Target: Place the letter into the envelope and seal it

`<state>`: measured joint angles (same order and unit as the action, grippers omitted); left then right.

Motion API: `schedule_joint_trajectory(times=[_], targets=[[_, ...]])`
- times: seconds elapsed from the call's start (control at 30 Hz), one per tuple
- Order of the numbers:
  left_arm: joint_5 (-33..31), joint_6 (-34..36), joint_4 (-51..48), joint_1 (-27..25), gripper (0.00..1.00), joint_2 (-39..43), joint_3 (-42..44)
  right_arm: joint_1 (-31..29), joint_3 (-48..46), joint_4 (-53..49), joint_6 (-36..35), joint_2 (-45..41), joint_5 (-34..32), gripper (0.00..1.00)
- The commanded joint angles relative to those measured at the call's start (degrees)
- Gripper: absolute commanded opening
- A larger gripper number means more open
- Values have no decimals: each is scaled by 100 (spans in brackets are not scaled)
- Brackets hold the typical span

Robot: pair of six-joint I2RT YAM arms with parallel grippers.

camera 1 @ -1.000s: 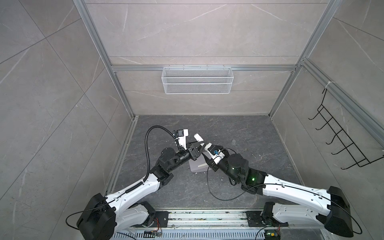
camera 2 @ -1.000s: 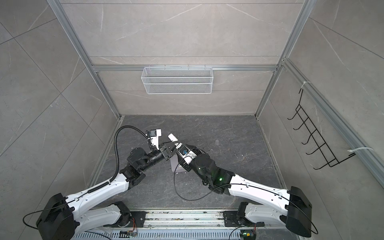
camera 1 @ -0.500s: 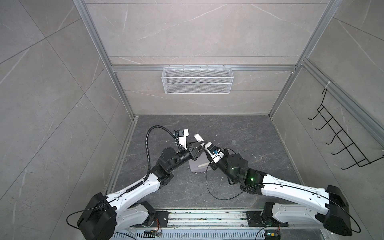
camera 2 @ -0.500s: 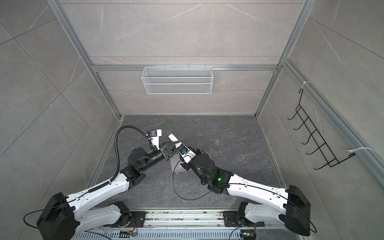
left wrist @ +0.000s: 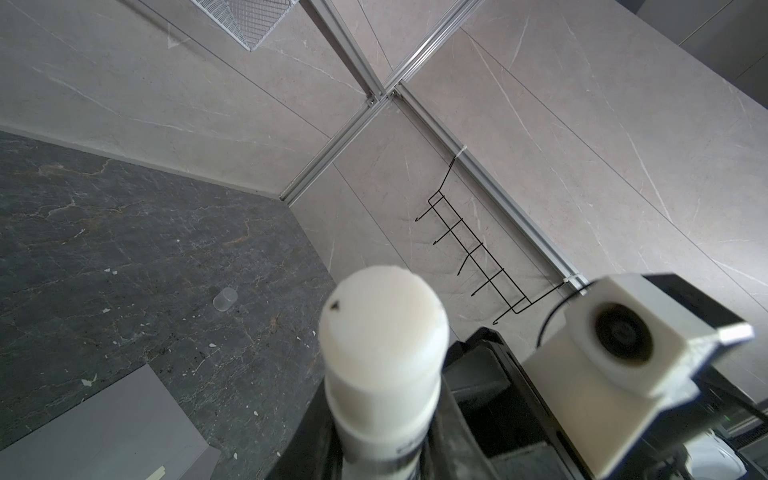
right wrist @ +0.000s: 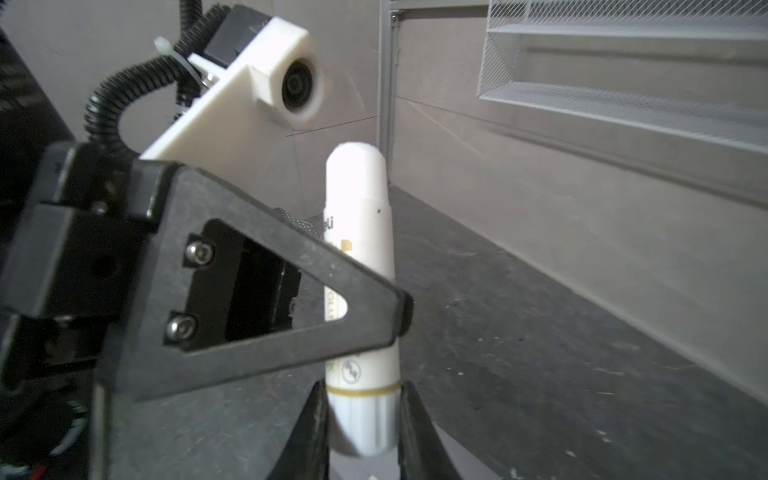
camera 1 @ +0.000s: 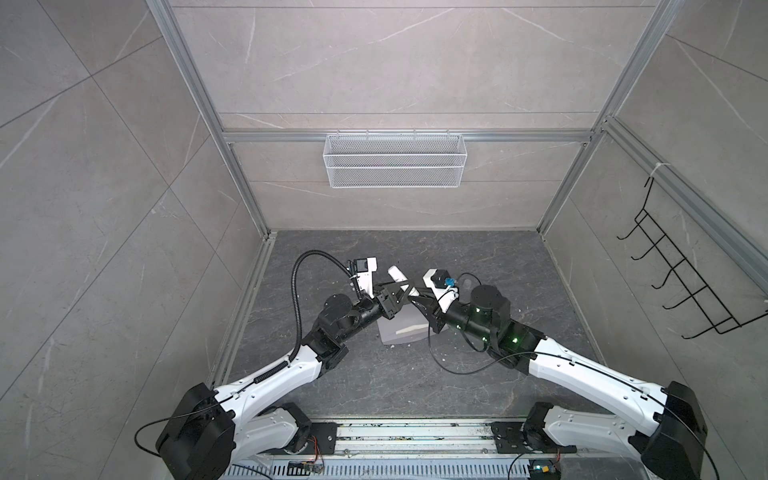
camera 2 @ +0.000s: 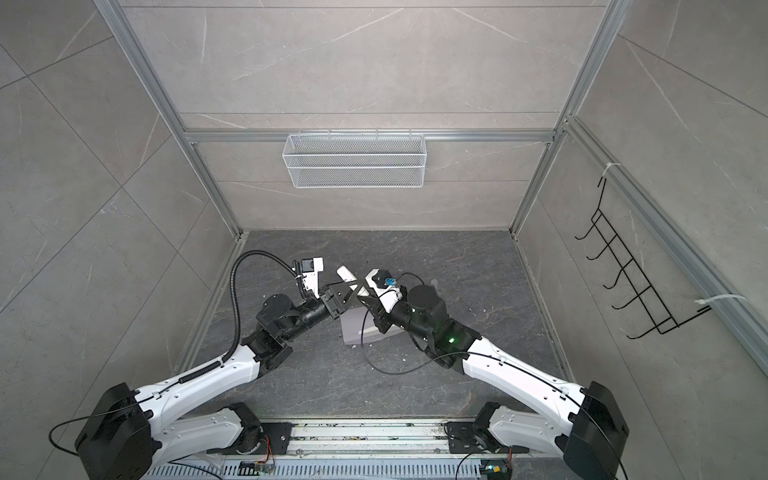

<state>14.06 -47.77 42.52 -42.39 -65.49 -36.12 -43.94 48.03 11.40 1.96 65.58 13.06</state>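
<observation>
right wrist view: my right gripper [right wrist: 362,390] pinches silver base of glue stick [right wrist: 359,266], my left gripper [camera 1: 405,291] clamps its middle. envelope [camera 1: 395,338] lies flat on table [camera 1: 490,266] below us, tan edge, likely letter [camera 1: 410,329], peeking at its mouth. risk: i twist base against loose left hold, stick slips, drops bare tip onto envelope. second ago right jaws were already at base, wrist turned differently; left unchanged.

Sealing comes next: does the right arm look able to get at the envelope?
Probably not yet: the right gripper is closed on the base of the glue stick, whose middle the left gripper holds. The envelope lies just below, nothing else over it.
</observation>
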Motion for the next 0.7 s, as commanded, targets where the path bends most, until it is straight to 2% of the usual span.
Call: schedule_joint_trajectory(times=[0.0, 0.13, 0.23, 0.37, 0.67], targets=[[306, 144, 399, -16, 0, 89, -125, 829, 420, 310, 1644, 197, 1662, 9], [444, 154, 570, -18, 0, 86, -116, 1312, 503, 1162, 2752, 670, 2917, 9], [520, 169, 642, -21, 0, 101, -107, 1491, 472, 1776, 3342, 928, 3334, 9], [561, 198, 652, -20, 0, 116, -108, 1560, 447, 2019, 3557, 1061, 3466, 9], [580, 196, 689, -16, 0, 103, -83, 1568, 514, 1531, 3234, 1039, 3328, 10]])
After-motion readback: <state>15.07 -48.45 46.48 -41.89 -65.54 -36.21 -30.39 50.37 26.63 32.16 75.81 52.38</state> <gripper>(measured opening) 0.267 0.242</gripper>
